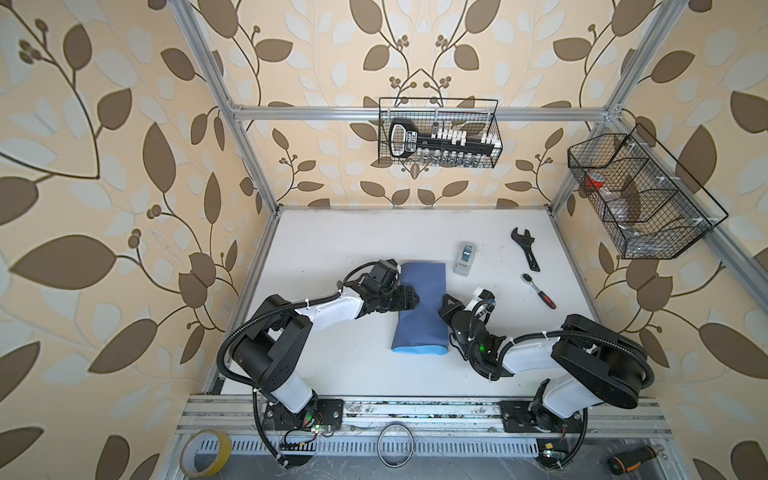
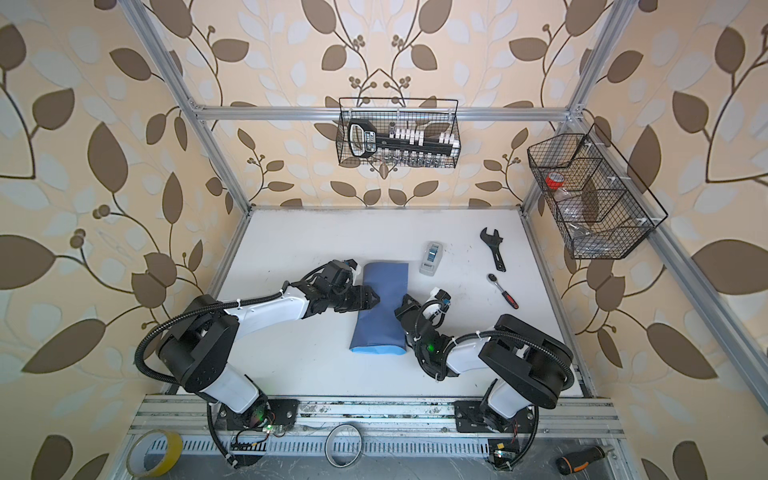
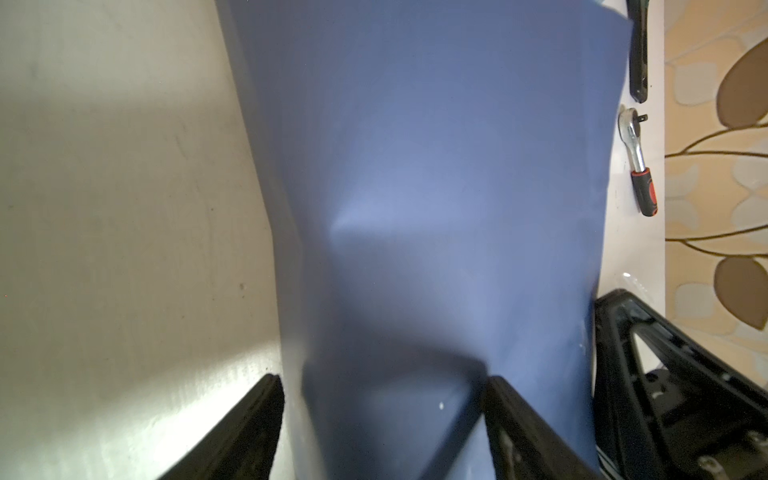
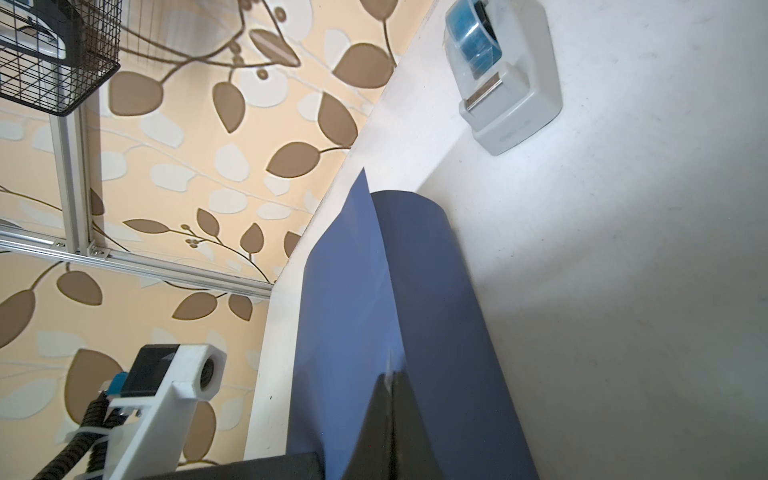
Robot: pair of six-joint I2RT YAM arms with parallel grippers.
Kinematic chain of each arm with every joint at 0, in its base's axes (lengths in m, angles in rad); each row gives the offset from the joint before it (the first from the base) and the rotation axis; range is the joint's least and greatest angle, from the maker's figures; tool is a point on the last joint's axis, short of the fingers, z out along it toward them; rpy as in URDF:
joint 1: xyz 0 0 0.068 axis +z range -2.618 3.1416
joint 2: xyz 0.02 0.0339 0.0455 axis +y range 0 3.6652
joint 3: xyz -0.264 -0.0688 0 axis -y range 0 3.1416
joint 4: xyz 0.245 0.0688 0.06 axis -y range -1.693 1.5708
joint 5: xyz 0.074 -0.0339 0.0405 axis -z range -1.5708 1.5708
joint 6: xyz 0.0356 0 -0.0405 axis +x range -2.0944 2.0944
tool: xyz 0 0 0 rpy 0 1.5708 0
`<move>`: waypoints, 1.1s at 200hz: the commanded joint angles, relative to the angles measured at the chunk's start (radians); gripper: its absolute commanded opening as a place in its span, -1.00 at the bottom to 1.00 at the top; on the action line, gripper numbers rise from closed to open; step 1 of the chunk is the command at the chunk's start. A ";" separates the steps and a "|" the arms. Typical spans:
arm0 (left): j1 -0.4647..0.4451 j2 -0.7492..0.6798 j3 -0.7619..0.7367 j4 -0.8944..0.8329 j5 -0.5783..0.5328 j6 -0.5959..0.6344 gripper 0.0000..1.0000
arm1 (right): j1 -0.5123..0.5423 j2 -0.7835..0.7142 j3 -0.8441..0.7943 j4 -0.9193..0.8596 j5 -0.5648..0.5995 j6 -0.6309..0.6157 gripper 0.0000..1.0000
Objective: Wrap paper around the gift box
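Leaf-patterned wallpaper lines the walls behind an aluminium frame, and a white worktop (image 1: 332,249) fills the floor of the cell. At the middle of the worktop lies the paper (image 1: 424,320) (image 2: 380,322), folded over itself into a long, rounded bundle running from the front toward the back. Its darker slate-blue face is outward, and a strip of the light sky-blue face shows at the near end. The gift box shows in no view.

The left gripper (image 1: 413,300) (image 2: 374,298) reaches the bundle from its left edge. In the left wrist view its jaws stand wide apart, one on each side of a raised, shadowed hump in the paper (image 3: 436,166). I cannot tell whether they press on that hump or only straddle it.

The right gripper (image 1: 446,301) (image 2: 405,302) meets the bundle from the opposite edge. Its jaws are closed together, and in the right wrist view the tip (image 4: 392,378) touches the paper (image 4: 353,311) where one flap's edge overlaps the other. I cannot tell whether any paper is caught between them.

Behind the bundle and to the right, apart from it, stands a grey-white tape dispenser (image 1: 464,258) (image 4: 505,83). Further right lie a black adjustable wrench (image 1: 525,249) and a ratchet (image 1: 539,291) (image 3: 638,162) with a red-and-black handle.
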 commanded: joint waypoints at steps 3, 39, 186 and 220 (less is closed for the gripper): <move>-0.006 0.043 -0.051 -0.206 -0.099 0.049 0.54 | 0.007 0.014 0.007 0.038 0.022 0.014 -1.00; -0.006 0.044 -0.051 -0.205 -0.099 0.048 0.53 | 0.006 0.022 0.001 0.052 0.012 0.008 -1.00; -0.006 0.052 -0.048 -0.202 -0.096 0.043 0.54 | 0.001 0.007 -0.035 0.060 0.016 -0.027 -0.79; -0.007 0.055 -0.051 -0.198 -0.095 0.043 0.53 | -0.005 0.007 -0.041 0.060 0.012 -0.030 -0.69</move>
